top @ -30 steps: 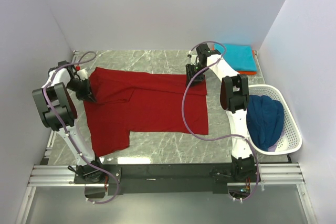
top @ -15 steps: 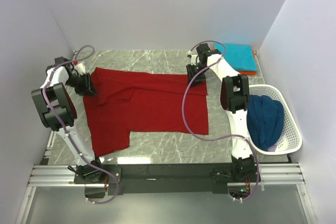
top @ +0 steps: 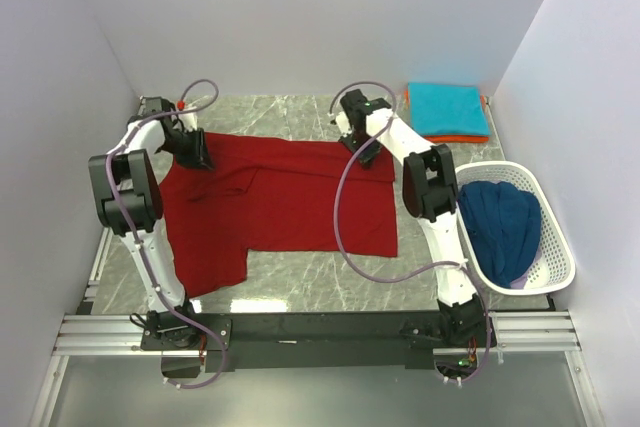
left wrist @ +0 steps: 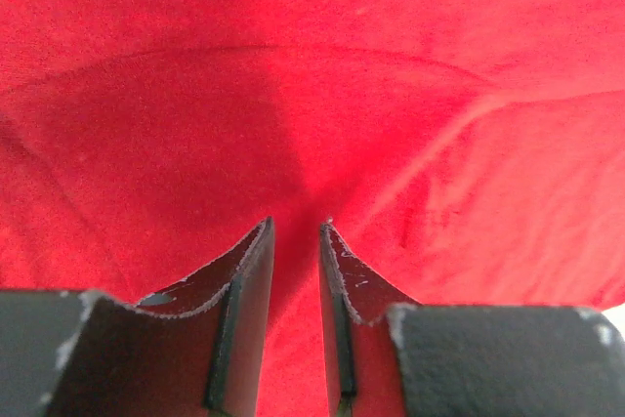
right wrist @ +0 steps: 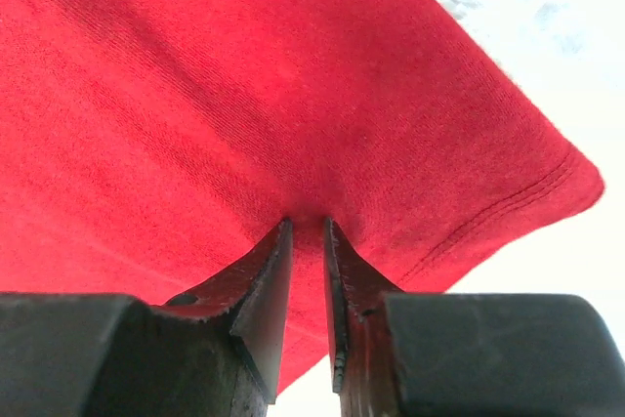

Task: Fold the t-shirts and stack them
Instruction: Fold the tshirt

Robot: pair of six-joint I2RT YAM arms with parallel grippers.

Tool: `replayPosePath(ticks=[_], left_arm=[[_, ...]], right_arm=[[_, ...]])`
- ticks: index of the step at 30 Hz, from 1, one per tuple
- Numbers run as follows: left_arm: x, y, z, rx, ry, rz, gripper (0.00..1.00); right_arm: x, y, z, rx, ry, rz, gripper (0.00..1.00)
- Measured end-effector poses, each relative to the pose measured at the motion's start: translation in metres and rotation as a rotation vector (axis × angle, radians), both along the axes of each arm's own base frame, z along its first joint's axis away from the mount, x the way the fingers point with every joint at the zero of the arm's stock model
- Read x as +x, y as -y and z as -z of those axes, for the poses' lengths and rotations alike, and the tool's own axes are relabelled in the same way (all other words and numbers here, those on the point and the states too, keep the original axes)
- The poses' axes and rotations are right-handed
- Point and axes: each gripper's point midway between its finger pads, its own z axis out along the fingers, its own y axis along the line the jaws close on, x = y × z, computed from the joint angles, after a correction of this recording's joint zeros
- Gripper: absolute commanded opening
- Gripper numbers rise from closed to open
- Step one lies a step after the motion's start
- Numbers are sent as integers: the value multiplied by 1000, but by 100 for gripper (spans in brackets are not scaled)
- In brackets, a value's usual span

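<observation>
The dark red t-shirt point(top: 290, 197) lies spread on the marble table, with a loose fold near its left side. My left gripper point(top: 195, 153) is part open at the shirt's far left edge; the left wrist view shows the fingertips point(left wrist: 296, 227) apart over red cloth point(left wrist: 342, 75). My right gripper point(top: 365, 151) is slightly open at the far right edge near a hemmed corner; the right wrist view shows its fingertips slightly apart on the cloth point(right wrist: 195, 95). A folded teal t-shirt point(top: 448, 107) lies on a folded orange one point(top: 468, 137) at the far right. The navy blue t-shirt point(top: 503, 227) is bunched in the basket.
The white mesh basket point(top: 558, 257) stands at the right edge beside the right arm. White walls close in the table on the left, far and right sides. Bare marble point(top: 330, 287) shows in front of the shirt, and a strip point(top: 280, 112) behind it.
My left gripper has moved right and toward the far side along the shirt's upper left edge. My right arm has swung left. The shirt's far edge lies much as before.
</observation>
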Motion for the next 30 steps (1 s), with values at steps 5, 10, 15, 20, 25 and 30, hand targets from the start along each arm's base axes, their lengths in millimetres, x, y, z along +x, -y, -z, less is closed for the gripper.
replayPosePath(ticks=[5,10,15,20,25,30], left_arm=[[-9,-2,28,18,-79,-28,31],[-6,1,32,1,-105,-52,31],[12,10,33,-37,-118,-69,32],[31,19,32,-82,-122,-84,32],[59,30,29,-136,-92,-87,32],[68,36,24,-170,-54,-81,39]], right_arm=[[7,6,-2,-120,35,-55,30],[25,11,-4,-213,71,-100,34],[39,20,-7,-293,108,-139,37],[59,33,-8,-397,188,-161,35],[91,48,-15,-468,305,-132,35],[123,79,-38,-473,434,-37,39]])
